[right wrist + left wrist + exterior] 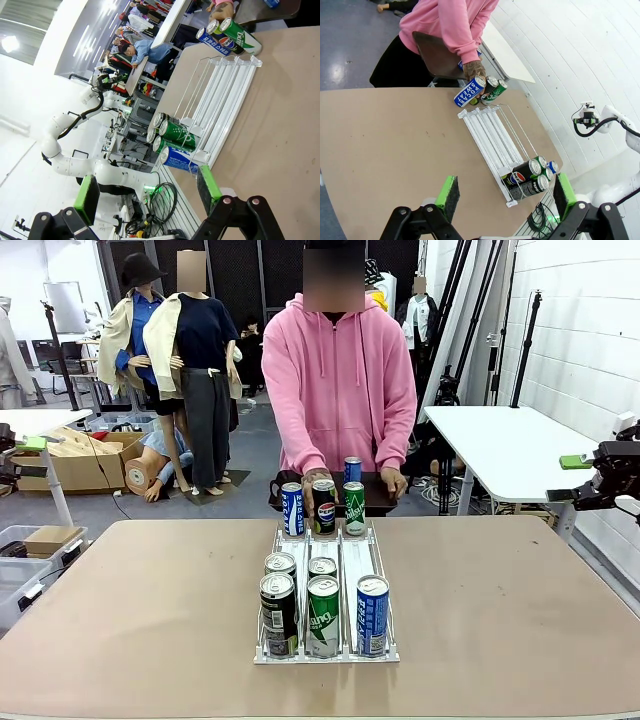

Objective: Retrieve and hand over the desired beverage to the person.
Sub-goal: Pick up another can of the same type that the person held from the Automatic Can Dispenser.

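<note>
Front view: the person (pixel 340 370) at the far edge of the surface (pixel 520 610) touches a Pepsi can (pixel 325 510) in the rack (pixel 352 552); five cans (pixel 322 615) fill its near end. The left gripper (pixel 506 192) and right gripper (pixel 149 192), fingers released, flank the sides.

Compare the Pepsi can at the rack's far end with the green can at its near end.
The Pepsi can is dark with a round red, white and blue logo; the green can is green with white lettering. The Pepsi can stands at the far end of the rack, by the person; the green can stands at the near end. The person's hand is on the Pepsi can; no hand is on the green can. Both stand upright.
</note>
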Robot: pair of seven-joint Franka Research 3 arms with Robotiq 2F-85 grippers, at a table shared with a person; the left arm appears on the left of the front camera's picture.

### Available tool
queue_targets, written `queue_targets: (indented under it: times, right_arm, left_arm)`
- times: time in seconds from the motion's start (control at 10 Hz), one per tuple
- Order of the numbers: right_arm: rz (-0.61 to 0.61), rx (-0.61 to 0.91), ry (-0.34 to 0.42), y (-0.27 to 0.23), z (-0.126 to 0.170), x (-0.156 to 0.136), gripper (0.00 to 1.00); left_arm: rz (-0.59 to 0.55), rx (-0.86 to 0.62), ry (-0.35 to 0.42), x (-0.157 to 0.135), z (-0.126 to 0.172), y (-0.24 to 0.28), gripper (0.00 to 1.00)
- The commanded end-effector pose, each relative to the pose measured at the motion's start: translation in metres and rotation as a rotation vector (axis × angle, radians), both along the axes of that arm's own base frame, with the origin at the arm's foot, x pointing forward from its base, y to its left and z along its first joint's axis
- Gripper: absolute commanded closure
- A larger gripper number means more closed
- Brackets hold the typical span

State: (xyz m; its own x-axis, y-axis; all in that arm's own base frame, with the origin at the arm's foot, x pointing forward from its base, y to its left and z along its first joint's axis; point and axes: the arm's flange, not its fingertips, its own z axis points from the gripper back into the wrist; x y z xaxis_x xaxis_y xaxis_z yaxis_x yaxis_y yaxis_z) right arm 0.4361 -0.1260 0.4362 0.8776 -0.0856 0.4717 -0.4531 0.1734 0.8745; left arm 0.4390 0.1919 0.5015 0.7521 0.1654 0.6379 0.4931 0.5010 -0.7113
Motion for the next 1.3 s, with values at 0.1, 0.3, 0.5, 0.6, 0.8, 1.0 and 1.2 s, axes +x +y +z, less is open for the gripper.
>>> queue_targets:
  times: [0.1,0.3,0.5,0.6,0.8,1.0,1.2]
  right_arm:
    - [-0.008,0.003,0.008,0.002,0.000,-0.001,0.00]
    - [-0.008,0.003,0.008,0.002,0.000,-0.001,0.00]
    - [-0.008,0.003,0.008,0.002,0.000,-0.001,0.00]
    - [-0.008,0.003,0.008,0.002,0.000,-0.001,0.00]
    - [-0.008,0.003,0.008,0.002,0.000,-0.001,0.00]
    - [-0.008,0.003,0.008,0.002,0.000,-0.001,0.00]
    - [-0.008,0.003,0.008,0.002,0.000,-0.001,0.00]
  left_arm:
    - [0.002,-0.011,0.000,-0.001,0.002,0.000,0.00]
    - [0.002,-0.011,0.000,-0.001,0.002,0.000,0.00]
    - [-0.027,0.010,0.019,0.000,0.001,-0.008,0.00]
    - [-0.046,-0.003,0.061,-0.002,0.002,-0.011,0.00]
    - [-0.097,0.002,0.133,-0.013,0.007,-0.025,0.00]
    - [-0.133,0.064,0.184,-0.025,0.012,-0.050,0.00]
    - [-0.180,0.114,0.223,-0.032,0.016,-0.078,0.00]
